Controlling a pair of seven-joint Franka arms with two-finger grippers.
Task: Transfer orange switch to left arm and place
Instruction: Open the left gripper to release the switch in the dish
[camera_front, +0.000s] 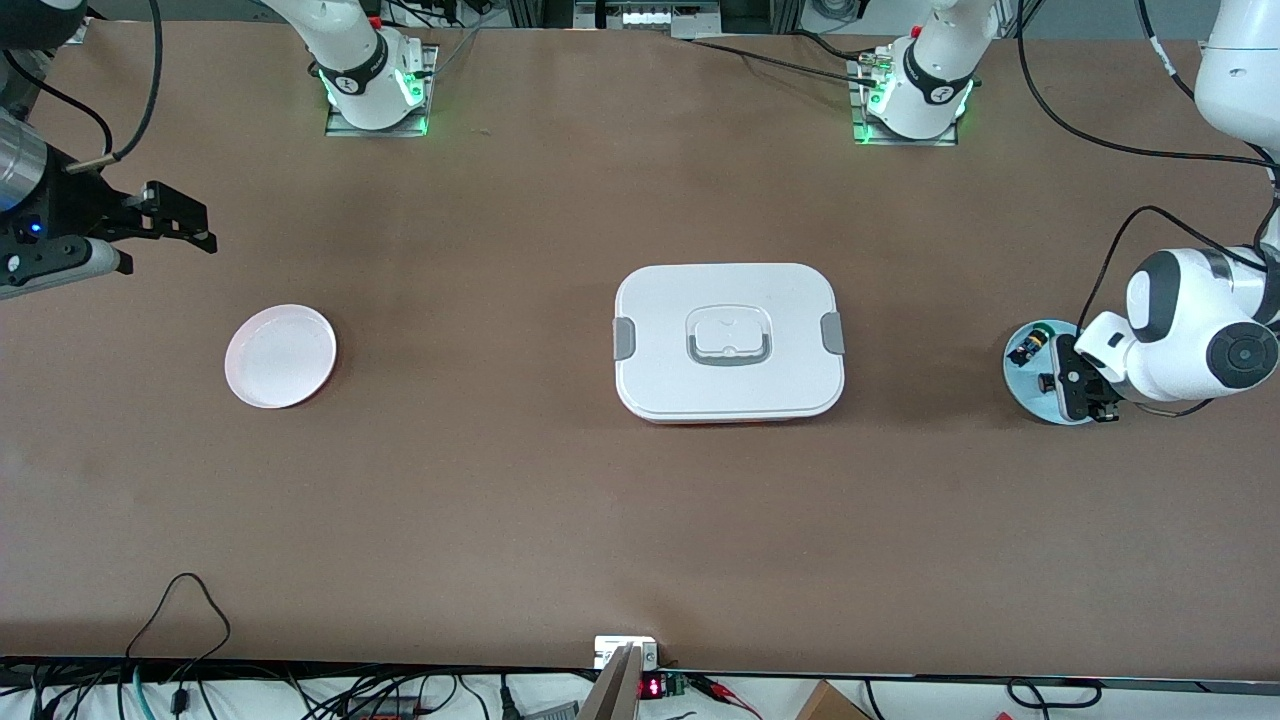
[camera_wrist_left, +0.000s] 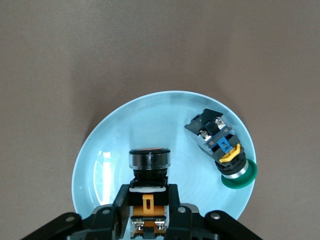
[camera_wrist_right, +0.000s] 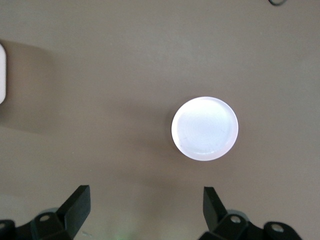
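Note:
The orange switch is held on its side at a light blue plate at the left arm's end of the table. My left gripper is shut on the switch's body, a finger on each side, low over the plate. In the front view my left gripper hides part of the switch. The white lidded box sits mid-table. My right gripper hangs open and empty over the right arm's end of the table, its fingers wide apart.
A second switch with a green cap lies on its side on the same blue plate, close beside the orange one. A small pale round plate lies near the right arm's end, also in the right wrist view.

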